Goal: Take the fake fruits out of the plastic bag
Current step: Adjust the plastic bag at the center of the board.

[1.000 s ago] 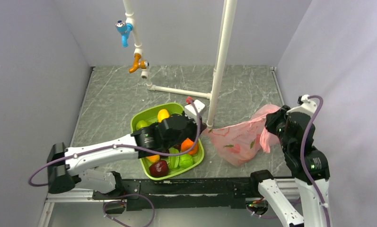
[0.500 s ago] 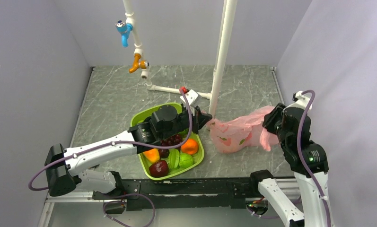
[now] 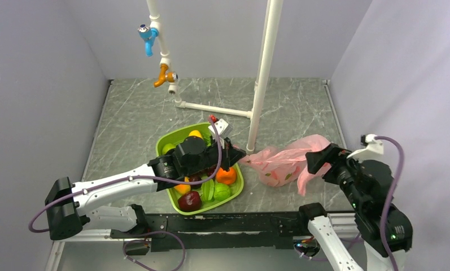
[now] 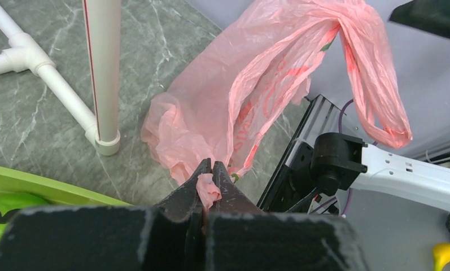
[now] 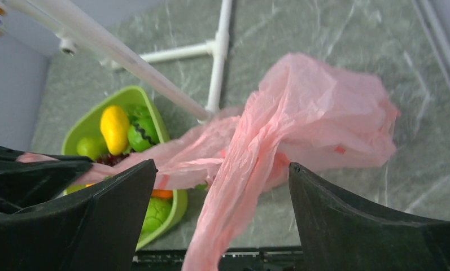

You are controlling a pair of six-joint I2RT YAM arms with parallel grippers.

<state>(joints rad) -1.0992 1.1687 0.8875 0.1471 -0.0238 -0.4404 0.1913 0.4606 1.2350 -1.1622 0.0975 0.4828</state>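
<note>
The pink plastic bag [image 3: 284, 161] lies crumpled on the table right of the green tray, stretched between my two arms. My left gripper [image 3: 239, 153] is shut on a bunched corner of the plastic bag [image 4: 256, 96], seen pinched between the tips of the left gripper [image 4: 211, 170]. My right gripper [image 3: 317, 161] stands open at the bag's right end. In the right wrist view a twisted strip of the plastic bag [image 5: 324, 107] hangs loose through the wide gap of the right gripper [image 5: 222, 165], touching neither finger. The fake fruits are in the green tray; the bag's inside does not show.
The green tray [image 3: 171, 141] holds a dark maroon apple [image 3: 189, 200], an orange [image 3: 226, 175], a yellow mango [image 5: 114, 129] and green pieces. A white upright pipe [image 3: 262, 73] stands just behind the bag, its floor branch [image 3: 214, 108] running left. Grey walls close in both sides.
My right gripper has opened and let the bag go, dropping back toward the near edge. The bag has sagged onto the table. My left gripper has held its corner about where it was.
</note>
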